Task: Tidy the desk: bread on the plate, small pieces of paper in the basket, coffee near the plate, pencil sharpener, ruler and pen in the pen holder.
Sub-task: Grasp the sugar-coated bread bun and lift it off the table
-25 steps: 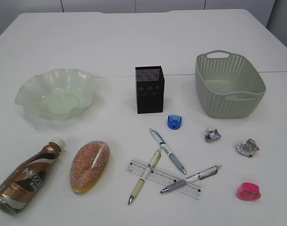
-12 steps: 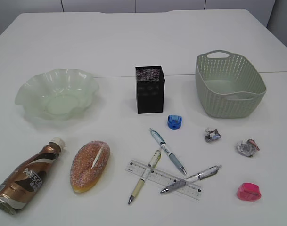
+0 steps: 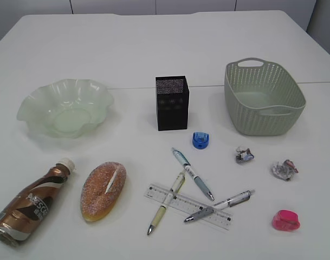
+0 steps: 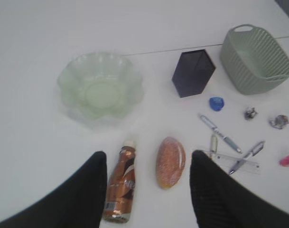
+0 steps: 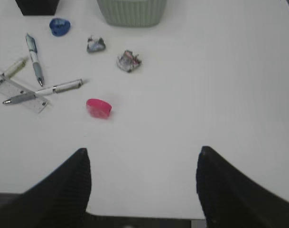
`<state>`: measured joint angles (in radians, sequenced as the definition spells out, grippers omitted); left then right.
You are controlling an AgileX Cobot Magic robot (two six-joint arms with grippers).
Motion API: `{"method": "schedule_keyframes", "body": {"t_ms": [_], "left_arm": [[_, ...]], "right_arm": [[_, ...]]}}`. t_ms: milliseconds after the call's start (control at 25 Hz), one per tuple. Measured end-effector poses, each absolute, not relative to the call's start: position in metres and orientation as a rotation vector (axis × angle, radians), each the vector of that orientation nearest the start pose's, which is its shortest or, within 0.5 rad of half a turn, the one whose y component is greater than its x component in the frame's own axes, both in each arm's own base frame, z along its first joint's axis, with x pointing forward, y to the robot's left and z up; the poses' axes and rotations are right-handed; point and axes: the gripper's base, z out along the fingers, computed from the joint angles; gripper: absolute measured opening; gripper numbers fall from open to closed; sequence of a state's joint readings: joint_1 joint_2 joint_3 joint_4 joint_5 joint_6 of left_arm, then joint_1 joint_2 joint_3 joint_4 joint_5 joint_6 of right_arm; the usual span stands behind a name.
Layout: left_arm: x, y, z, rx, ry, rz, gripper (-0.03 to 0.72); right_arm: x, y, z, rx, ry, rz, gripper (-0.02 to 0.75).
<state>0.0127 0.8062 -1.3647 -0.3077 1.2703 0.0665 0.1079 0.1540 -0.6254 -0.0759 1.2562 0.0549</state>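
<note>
Both of your grippers hang open, high above the counter, holding nothing.

Your left gripper shows in its wrist view as two dark fingers spread well apart at the bottom of the frame, with nothing between them. Your right gripper looks the same in its own wrist view, its fingers spread even wider. Neither arm appears in the exterior view.

The exterior view looks down at a slant across the bench from the front; both wrist views hang high, facing down; all three share the pink sharpener.
</note>
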Motion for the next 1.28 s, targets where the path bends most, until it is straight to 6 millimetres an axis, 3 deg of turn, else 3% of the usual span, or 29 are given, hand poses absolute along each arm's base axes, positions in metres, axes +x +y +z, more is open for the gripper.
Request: {"method": "schedule_keyframes", "body": {"t_ms": [200,400,520,760,920,1280], "left_arm": [[0.128,-0.037,0.477,0.184,2.217,-0.461,0.423],[0.163,-0.055,0.459,0.3,2.334,-0.493,0.488],[0.183,-0.072,0.443,0.388,2.419,-0.474,0.497],[0.224,-0.125,0.396,0.542,2.621,-0.385,0.504],[0.248,-0.154,0.358,0.542,2.762,-0.32,0.522],[0.295,-0.18,0.271,0.538,3.006,-0.163,0.566]], "right_arm": [[0.036,-0.002,0.328,-0.012,2.402,0.007,0.54],[0.074,0.003,0.348,-0.01,2.493,0.013,0.54],[0.092,0.008,0.348,-0.01,2.555,0.047,0.54],[0.118,0.016,0.337,-0.004,2.67,0.112,0.54],[0.124,0.017,0.333,0.004,2.695,0.12,0.54],[0.126,0.019,0.332,0.021,2.709,0.15,0.54]]}}
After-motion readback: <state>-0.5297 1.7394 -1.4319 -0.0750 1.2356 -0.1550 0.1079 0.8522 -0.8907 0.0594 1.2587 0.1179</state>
